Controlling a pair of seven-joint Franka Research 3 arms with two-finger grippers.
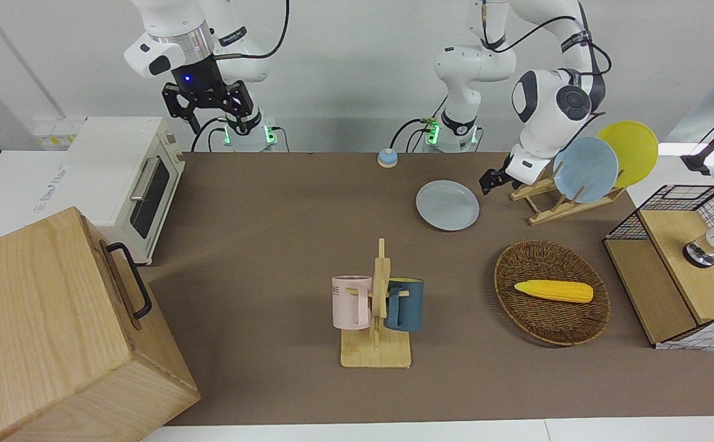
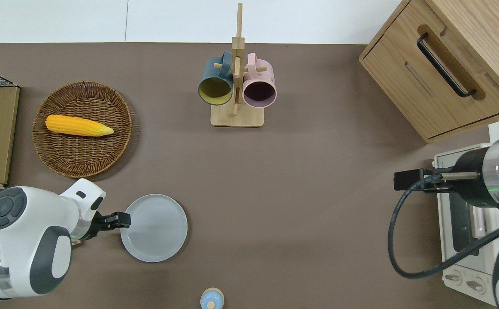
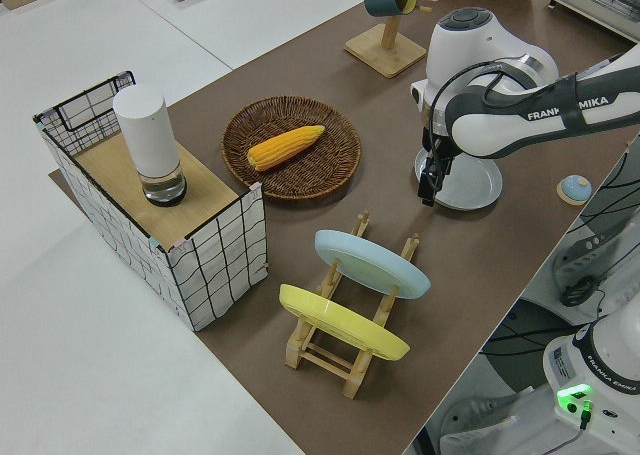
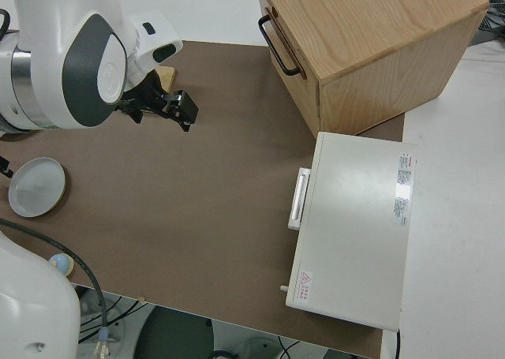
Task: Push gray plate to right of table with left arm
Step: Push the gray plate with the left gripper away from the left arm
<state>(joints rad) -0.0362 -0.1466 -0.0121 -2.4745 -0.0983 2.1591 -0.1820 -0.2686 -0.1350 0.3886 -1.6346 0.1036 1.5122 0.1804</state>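
Observation:
The gray plate (image 1: 447,205) lies flat on the brown table (image 1: 271,233), toward the left arm's end and close to the robots. It also shows in the overhead view (image 2: 154,228) and the left side view (image 3: 470,180). My left gripper (image 2: 120,219) is low at the plate's rim, on the side toward the left arm's end of the table, between the plate and the dish rack. Its fingers look open and empty (image 3: 430,180). I cannot tell whether it touches the rim. My right arm is parked, its gripper (image 1: 209,101) open.
A wooden dish rack (image 1: 547,202) holds a sky-blue plate (image 1: 585,169) and a yellow plate (image 1: 630,150). A wicker basket (image 1: 519,270) holds a corn cob. A mug rack (image 1: 376,307), a wooden cabinet (image 1: 56,331), a toaster oven (image 1: 129,178) and a small blue bell (image 1: 387,158) also stand on the table.

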